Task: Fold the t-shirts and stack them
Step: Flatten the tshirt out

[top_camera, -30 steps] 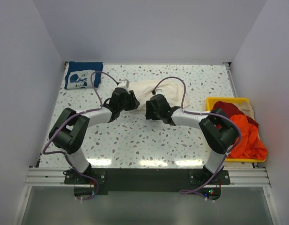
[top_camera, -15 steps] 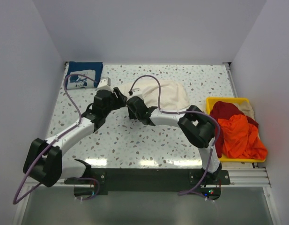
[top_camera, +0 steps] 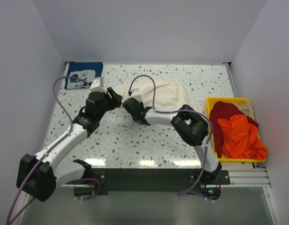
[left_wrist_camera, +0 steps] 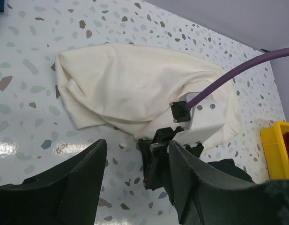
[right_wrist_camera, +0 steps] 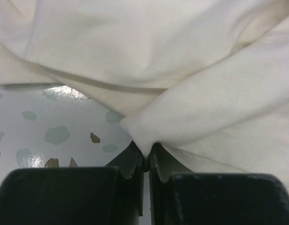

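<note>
The large cream t-shirt [top_camera: 160,93] lies crumpled at the back middle of the table. My right gripper [top_camera: 127,104] sits at its near-left edge, shut on a pinched fold of the cream cloth [right_wrist_camera: 158,70]; the fold enters the jaws at my right gripper [right_wrist_camera: 146,157]. My left gripper [top_camera: 116,100] hovers just left of it, open and empty, its dark fingers [left_wrist_camera: 64,187] straddling bare table in front of the cream shirt [left_wrist_camera: 135,84]. A folded navy t-shirt [top_camera: 82,75] with white print lies at the back left. An orange-red t-shirt [top_camera: 240,133] and a beige t-shirt [top_camera: 250,108] lie in the bin.
The yellow bin [top_camera: 214,100] stands at the right edge, also holding a dark red garment [top_camera: 226,111]. The right arm's purple cable [top_camera: 144,79] loops over the cream shirt. White walls close in the table on three sides.
Both arms shifted a little left by the cream shirt, which still lies crumpled. The right gripper closed on the shirt's near-left edge. The left gripper opened wider.
</note>
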Controlling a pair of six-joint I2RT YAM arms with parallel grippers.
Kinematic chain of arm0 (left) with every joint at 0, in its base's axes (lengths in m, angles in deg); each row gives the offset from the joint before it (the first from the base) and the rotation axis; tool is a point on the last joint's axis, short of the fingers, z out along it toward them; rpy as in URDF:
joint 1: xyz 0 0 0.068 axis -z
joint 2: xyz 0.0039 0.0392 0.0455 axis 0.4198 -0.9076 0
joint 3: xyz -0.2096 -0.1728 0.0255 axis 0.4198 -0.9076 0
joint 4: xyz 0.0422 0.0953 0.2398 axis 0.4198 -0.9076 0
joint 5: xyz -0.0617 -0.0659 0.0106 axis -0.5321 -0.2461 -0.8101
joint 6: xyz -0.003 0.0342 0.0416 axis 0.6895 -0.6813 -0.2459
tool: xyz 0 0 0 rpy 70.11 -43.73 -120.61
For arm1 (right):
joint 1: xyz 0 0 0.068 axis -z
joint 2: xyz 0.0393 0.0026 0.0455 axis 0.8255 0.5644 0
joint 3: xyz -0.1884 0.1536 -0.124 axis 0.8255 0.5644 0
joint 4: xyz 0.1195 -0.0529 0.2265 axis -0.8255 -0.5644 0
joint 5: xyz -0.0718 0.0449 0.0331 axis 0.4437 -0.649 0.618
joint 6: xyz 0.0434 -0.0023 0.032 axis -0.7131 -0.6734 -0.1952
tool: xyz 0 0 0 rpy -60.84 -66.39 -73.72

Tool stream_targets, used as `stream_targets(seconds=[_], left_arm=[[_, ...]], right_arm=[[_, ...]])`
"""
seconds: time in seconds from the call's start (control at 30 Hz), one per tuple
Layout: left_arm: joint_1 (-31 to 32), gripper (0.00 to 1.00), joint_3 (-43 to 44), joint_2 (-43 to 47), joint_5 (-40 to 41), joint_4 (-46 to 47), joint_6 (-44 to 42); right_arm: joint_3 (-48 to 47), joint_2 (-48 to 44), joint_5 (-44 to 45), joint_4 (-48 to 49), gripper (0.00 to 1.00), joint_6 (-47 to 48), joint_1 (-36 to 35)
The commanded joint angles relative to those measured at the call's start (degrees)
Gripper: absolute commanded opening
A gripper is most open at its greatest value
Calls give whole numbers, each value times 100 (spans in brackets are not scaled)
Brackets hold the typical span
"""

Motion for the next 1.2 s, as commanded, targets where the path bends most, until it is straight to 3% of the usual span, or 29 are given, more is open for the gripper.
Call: stream_targets(seconds=[0.0,0.2,0.43,0.67,0.9,1.17], left_arm=[[-72,61,-84,187,202,18,25],[-89,61,-373,-102,167,376,341],[-72,61,-612,-779,175,791,605],[51,71,-402,-1674,228,1124,439],[157,74,117,-2519,193,1177,236],[165,77,994,-3336,438,1144,174]], right_arm=[[-293,43,602,-335,2,-57,-14],[15,-991,936,-898,0,101,13],[252,-2643,611,-1909,0,189,390],[-300,-3779,190,-2770,0,374,1040],[-1346,-4115,5,-3192,0,584,1787],[-2867,-3702,4,-3579,0,822,2034]])
